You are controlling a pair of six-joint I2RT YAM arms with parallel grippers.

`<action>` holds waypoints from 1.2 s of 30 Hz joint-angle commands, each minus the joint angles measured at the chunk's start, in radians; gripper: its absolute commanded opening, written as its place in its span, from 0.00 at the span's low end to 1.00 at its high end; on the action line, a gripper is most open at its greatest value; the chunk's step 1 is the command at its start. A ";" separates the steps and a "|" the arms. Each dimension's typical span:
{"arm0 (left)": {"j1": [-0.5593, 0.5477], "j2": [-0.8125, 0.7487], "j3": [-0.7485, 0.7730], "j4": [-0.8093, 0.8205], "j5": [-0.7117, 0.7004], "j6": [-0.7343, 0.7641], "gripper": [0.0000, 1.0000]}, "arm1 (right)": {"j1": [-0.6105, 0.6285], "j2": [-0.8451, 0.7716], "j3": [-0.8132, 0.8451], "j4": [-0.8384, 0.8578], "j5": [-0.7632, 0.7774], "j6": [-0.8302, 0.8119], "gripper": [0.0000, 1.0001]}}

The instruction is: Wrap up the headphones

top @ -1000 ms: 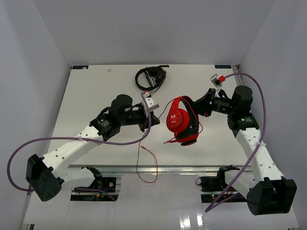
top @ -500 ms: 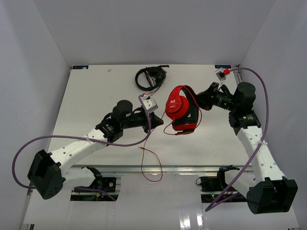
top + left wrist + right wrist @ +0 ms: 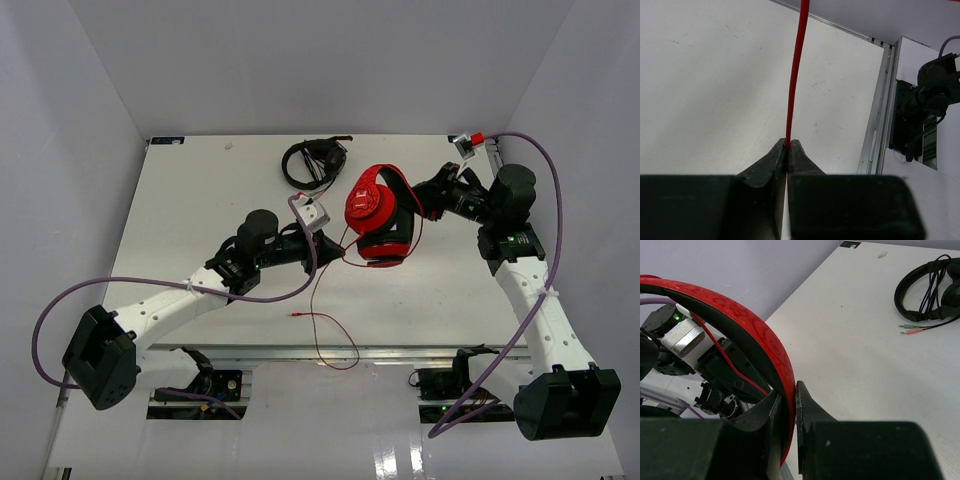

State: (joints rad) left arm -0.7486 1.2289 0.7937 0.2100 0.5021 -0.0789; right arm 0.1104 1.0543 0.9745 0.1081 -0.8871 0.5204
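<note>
One pair of red headphones is held up off the table, and its headband runs straight between the fingers of the right gripper. Those two fingers are clamped on the band from either side, so the round earcups sit beyond the fingertips, out toward the left arm. One thin red cable leads from the headphones to the left gripper. There it slips in between the two fingertips, which are pressed together on it with no visible gap. Past the left fingers the cable rises in a nearly straight line toward the headphones. Behind them it drops to the table and lies in one loose loop near the front edge. One pair of smaller black headphones lies flat on the table, well beyond both grippers and touched by neither.
</note>
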 commanded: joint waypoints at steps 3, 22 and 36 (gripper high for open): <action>0.005 -0.033 0.016 0.023 -0.014 -0.026 0.44 | -0.007 0.003 0.061 0.064 0.012 0.050 0.08; 0.002 -0.447 -0.385 0.070 -0.308 -0.103 0.87 | -0.014 0.008 0.093 0.010 0.054 -0.008 0.08; -0.186 -0.004 -0.662 0.859 -0.515 -0.509 0.98 | -0.014 0.014 0.099 -0.022 0.074 -0.023 0.08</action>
State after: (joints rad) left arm -0.8774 1.0703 0.1502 0.6882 0.1289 -0.4251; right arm 0.1001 1.0752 1.0125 0.0593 -0.8150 0.4820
